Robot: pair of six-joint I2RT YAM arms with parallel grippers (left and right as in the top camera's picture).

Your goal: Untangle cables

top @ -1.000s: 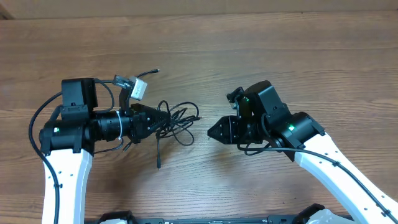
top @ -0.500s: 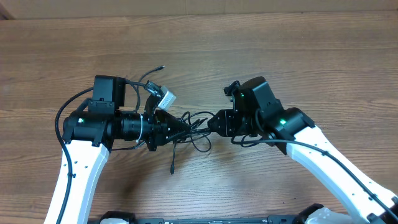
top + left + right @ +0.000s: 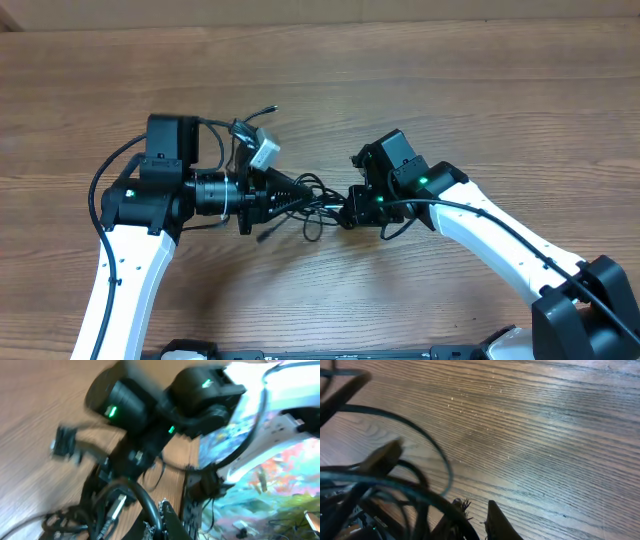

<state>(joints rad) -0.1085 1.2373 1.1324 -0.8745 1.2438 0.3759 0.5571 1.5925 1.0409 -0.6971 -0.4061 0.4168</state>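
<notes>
The cables (image 3: 312, 200) are a tangle of thin black cords held between my two grippers, well above the wooden table. My left gripper (image 3: 287, 192) points right and is shut on one black cord (image 3: 150, 510), which runs between its toothed fingers. A metal-tipped plug (image 3: 116, 508) hangs beside it. My right gripper (image 3: 346, 212) points left into the tangle from the other side. In the right wrist view its fingertips (image 3: 492, 510) stand a narrow gap apart, with a black cord (image 3: 427, 497) running down into the gap. More loops cross the left of that view.
A small white connector block (image 3: 264, 152) on the left arm's own wiring sticks up behind the left gripper. Bare wooden table (image 3: 450, 90) lies all around. A dark frame edge (image 3: 330, 352) runs along the front.
My right gripper has moved down into the tangle and is closing on a cord. The cords have bunched up between the grippers, and the hanging plug end has lifted. The left gripper has also moved over the last half second.
</notes>
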